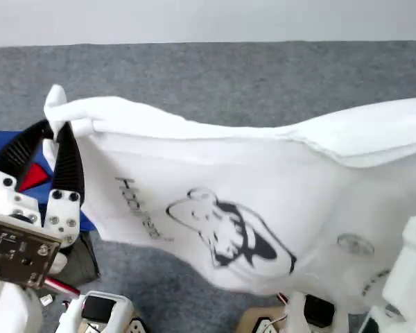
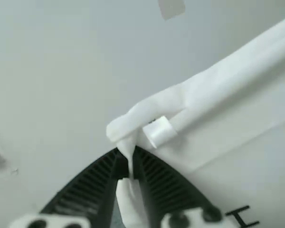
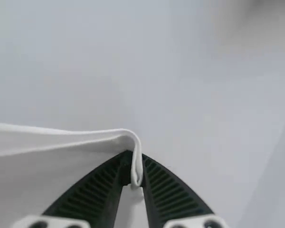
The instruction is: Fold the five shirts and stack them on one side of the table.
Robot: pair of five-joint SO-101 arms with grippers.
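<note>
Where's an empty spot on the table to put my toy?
The gray table strip between the white shirt and the back wall is bare. It's crowded around the left gripper and the blue cloth.

white shirt [image 1: 263, 208] cut off at right edge, blue item [image 1: 1, 144] mostly hidden behind left end effector [image 1: 55, 127]

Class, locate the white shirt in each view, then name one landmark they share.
High view: white shirt stretched across the middle, left hand pinching its corner.
Left wrist view: shirt bunched at the left hand.
Right wrist view: shirt clamped in the right hand.
Shared landmark: the shirt's thick folded edge.
</note>
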